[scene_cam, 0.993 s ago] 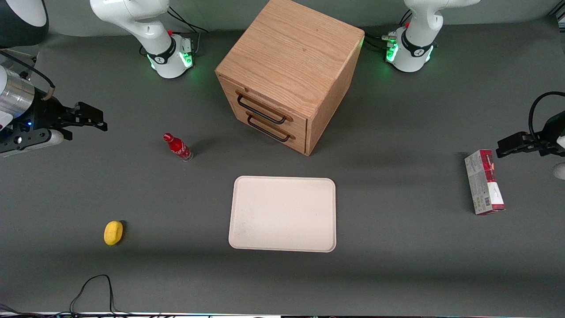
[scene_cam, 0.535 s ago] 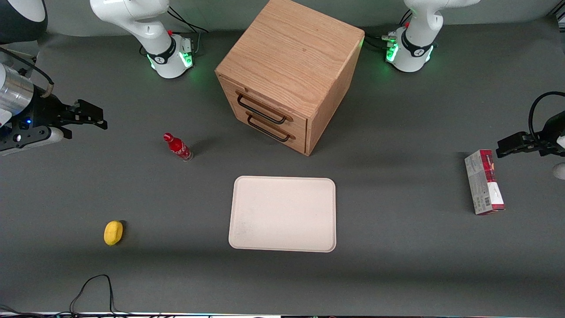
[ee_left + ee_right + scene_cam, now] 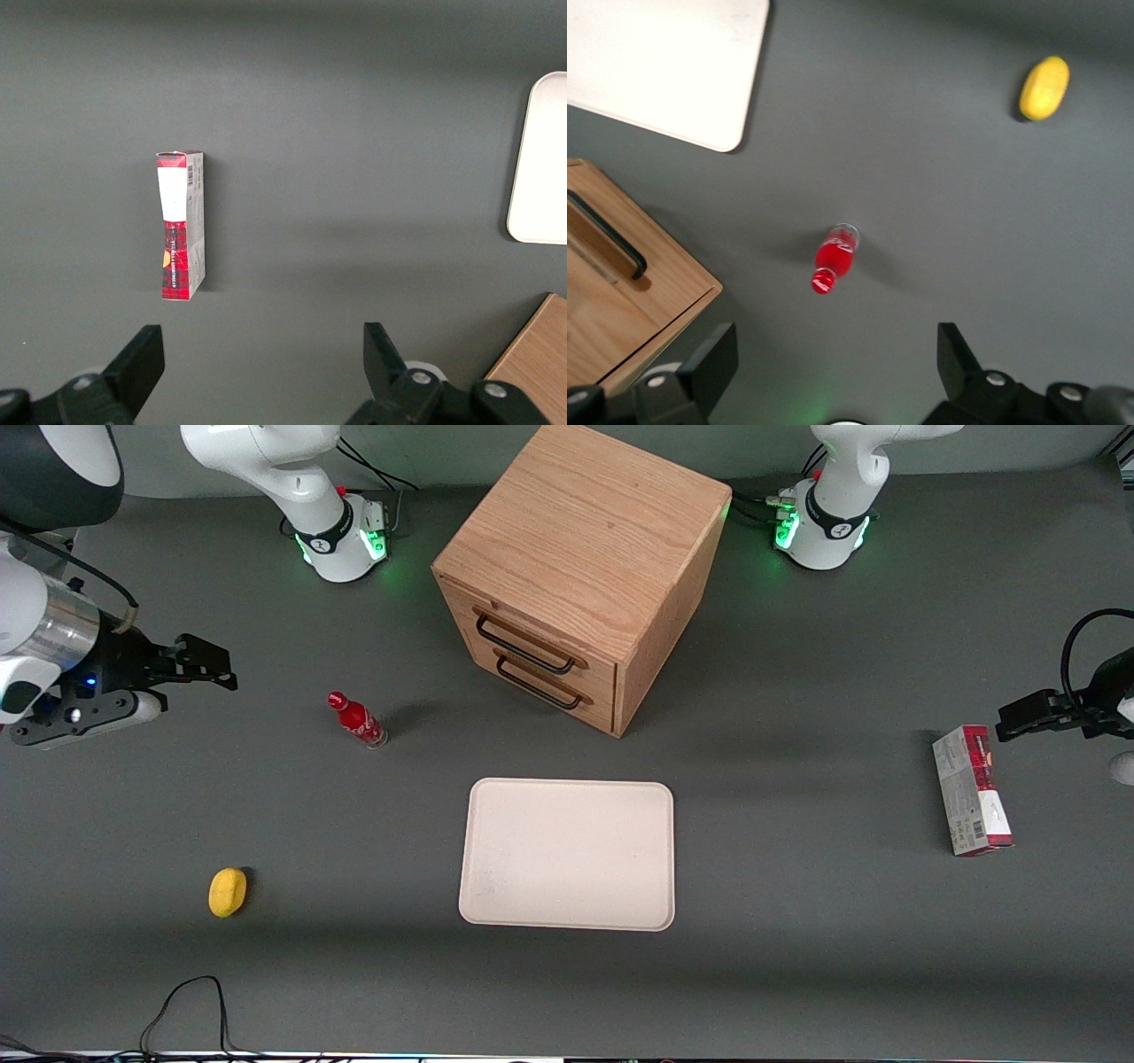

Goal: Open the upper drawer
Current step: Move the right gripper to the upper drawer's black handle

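The oak cabinet [image 3: 585, 540] stands at the middle of the table, away from the front camera. Its upper drawer [image 3: 540, 634] is closed, with its black bar handle [image 3: 523, 648] above the lower drawer's handle [image 3: 538, 684]. My right gripper [image 3: 221, 669] hovers open and empty above the table toward the working arm's end, well apart from the cabinet, with the red bottle between them. In the right wrist view the gripper [image 3: 837, 350] is open over bare table. That view shows a corner of the cabinet [image 3: 620, 310] with one black handle [image 3: 607, 235]. I cannot tell which drawer's.
A small red bottle [image 3: 356, 720] stands on the table, also in the right wrist view [image 3: 831, 258]. A cream tray [image 3: 567, 855] lies nearer the camera than the cabinet. A yellow lemon [image 3: 227, 891] lies near the front. A red-and-grey box [image 3: 971, 790] lies toward the parked arm's end.
My right gripper has moved a little toward the cabinet. It stays open. The drawers have not moved.
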Motion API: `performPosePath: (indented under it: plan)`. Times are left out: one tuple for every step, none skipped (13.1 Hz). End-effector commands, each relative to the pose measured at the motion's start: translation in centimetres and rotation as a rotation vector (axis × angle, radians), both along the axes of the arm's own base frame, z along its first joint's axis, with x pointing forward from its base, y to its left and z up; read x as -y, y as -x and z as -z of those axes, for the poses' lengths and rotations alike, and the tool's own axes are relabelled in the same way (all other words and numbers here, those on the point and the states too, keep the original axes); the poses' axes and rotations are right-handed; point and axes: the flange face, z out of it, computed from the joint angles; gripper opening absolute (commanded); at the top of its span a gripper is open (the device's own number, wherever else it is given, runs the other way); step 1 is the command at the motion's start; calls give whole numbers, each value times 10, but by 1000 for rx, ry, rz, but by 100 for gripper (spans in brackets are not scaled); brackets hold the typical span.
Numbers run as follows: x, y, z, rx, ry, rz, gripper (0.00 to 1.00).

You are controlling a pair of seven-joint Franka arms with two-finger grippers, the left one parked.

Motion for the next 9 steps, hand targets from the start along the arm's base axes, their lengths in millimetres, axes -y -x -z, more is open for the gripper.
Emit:
performPosePath:
  plan:
    - [-67, -14, 7, -3, -5, -104, 100]
    - [-87, -17, 18, -17, -5, -134, 100]
    - [-107, -21, 27, -26, -14, -159, 100]
    - [-130, -22, 37, -38, -26, -192, 100]
    - [-151, -24, 45, -33, -27, -223, 100]
    - [-181, -21, 56, -27, -20, -273, 100]
    - [-202, -19, 65, -9, -19, -324, 100]
    - [-217, -19, 72, 7, -34, -351, 100]
    - [-226, -20, 81, 6, -50, -362, 100]
